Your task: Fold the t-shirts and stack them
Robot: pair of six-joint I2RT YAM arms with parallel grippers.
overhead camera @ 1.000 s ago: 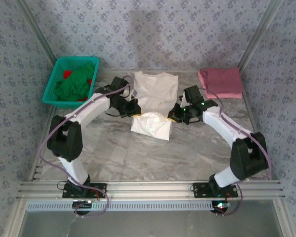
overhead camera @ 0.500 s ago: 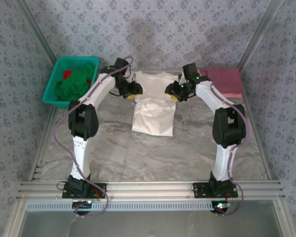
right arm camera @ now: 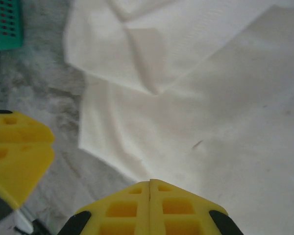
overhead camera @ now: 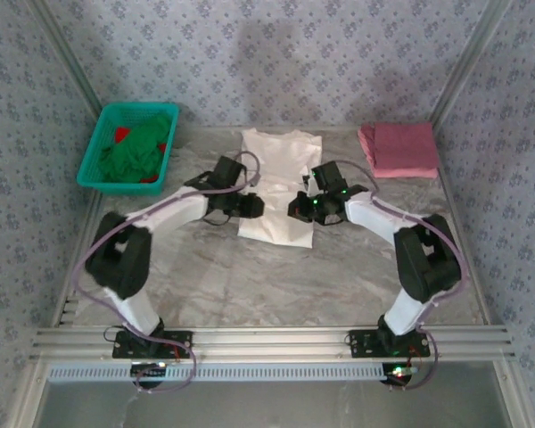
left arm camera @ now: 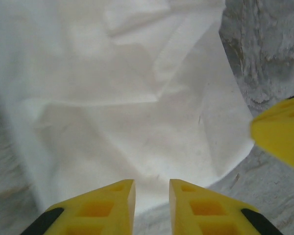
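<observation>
Two t-shirts are seen on the table (overhead camera: 250,281). The cream-white t-shirt (overhead camera: 281,160) is spread lengthwise at the centre of the top frame, and the dusty pink t-shirt (overhead camera: 399,149) is laid folded at the upper right. The left jaws are held narrowly apart at the white cloth's left edge, with nothing between them. The right jaws are pressed together at its right edge, and whether cloth is pinched cannot be told. If only one layer is caught, or the two sides are gripped unevenly, a skewed, bunched fold is to be expected.
</observation>
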